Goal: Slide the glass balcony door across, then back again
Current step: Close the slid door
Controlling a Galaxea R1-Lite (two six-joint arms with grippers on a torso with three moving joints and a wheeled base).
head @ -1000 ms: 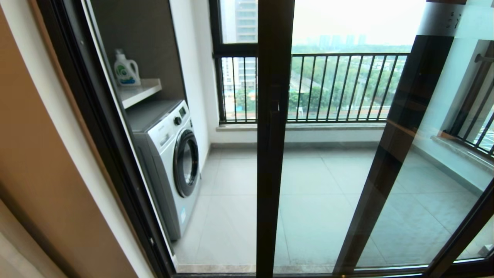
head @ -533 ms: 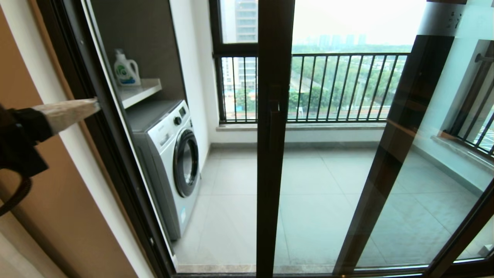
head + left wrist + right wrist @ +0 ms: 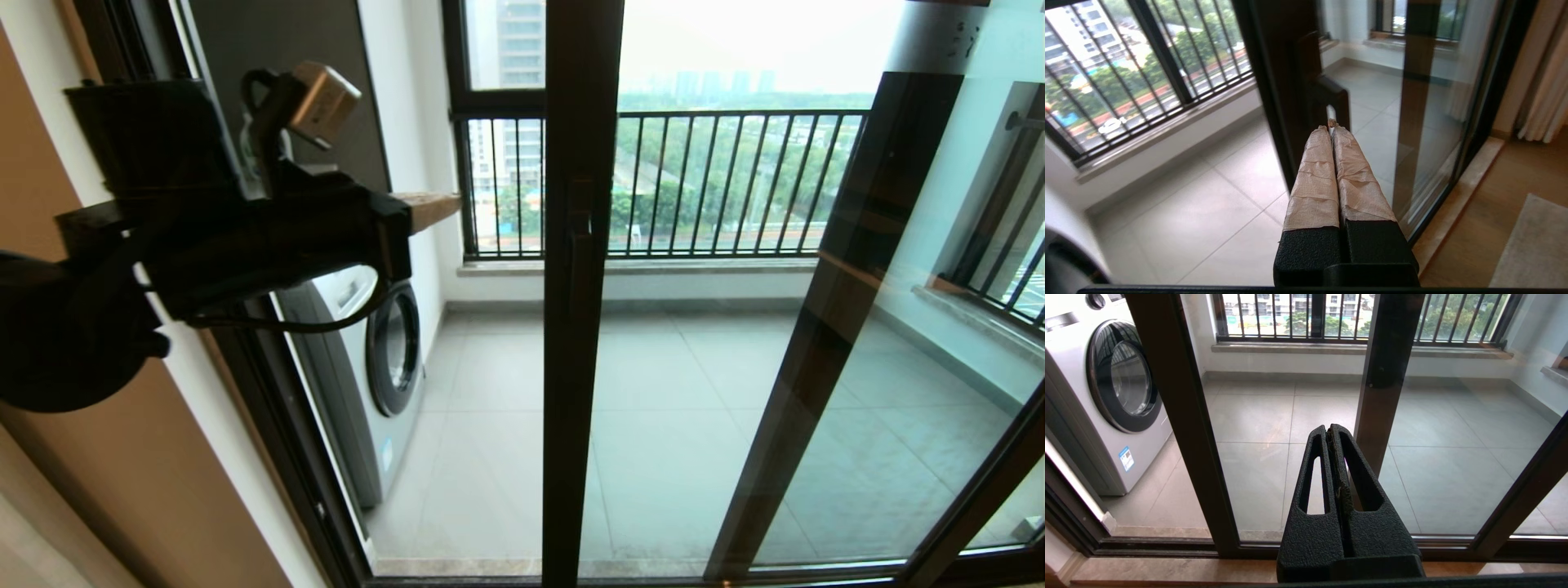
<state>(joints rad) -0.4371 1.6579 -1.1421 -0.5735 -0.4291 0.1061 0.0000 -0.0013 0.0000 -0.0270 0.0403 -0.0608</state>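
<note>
I have the left gripper (image 3: 441, 208) raised high on my left side in the head view, its tape-wrapped fingers (image 3: 1327, 171) pressed together with nothing between them. The arm crosses in front of the washing machine (image 3: 384, 351) and the tip points toward the glass balcony door (image 3: 581, 327), stopping short of its dark upright; there is clear space between the tip and the frame. From the left wrist view the closed fingertips aim straight at the short black bar handle (image 3: 1333, 100) on the door's upright edge, near it but not touching as far as I can tell.

The door's upright stands in the middle of my head view, running the full height, with the handle (image 3: 581, 261) about level with the balcony sill. To its right a second dark-framed glass panel (image 3: 849, 310) leans across the view. Beyond the glass I see the grey tiled balcony floor (image 3: 678, 408) and the outer window with vertical railing bars (image 3: 718, 188).

The right gripper (image 3: 1333, 435) does not show in the head view. Its own camera shows it low, near the door's bottom track (image 3: 1167, 547), its black fingers closed against each other and empty, facing the glass with the washing machine (image 3: 1114, 388) off to one side through the open gap.
</note>
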